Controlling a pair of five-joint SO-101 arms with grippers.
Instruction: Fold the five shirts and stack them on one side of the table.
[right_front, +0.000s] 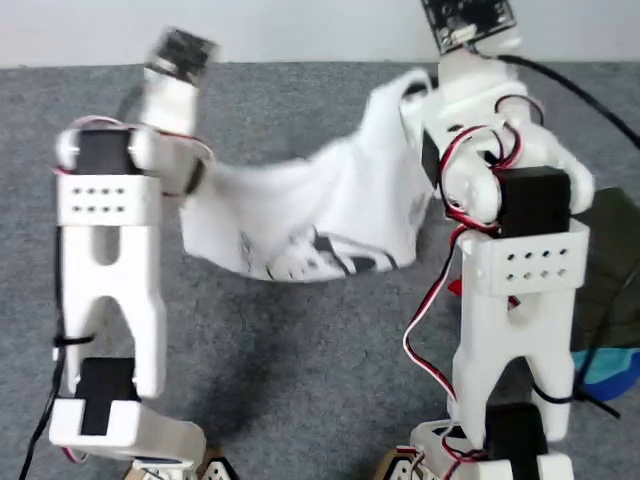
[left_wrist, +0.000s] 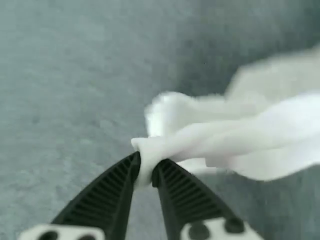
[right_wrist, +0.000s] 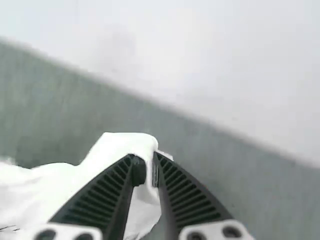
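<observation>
Grey felt covers the tabletop (right_front: 300, 360), and over it a white shirt (right_front: 320, 215) with a black print hangs stretched between the two arms (sagging in the middle). Left end effector (left_wrist: 146, 166) is clamped on one bunched edge; right end effector (right_wrist: 146, 168) pinches the opposite edge, nearer the back wall. Dark cloth (right_front: 610, 280) lies beside the right arm

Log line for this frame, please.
left gripper: shut on white shirt | right gripper: shut on white shirt | state: stretched between both arms

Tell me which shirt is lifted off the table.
The white shirt, pinched by the left end effector and right end effector; the dark garment lies unheld.
</observation>
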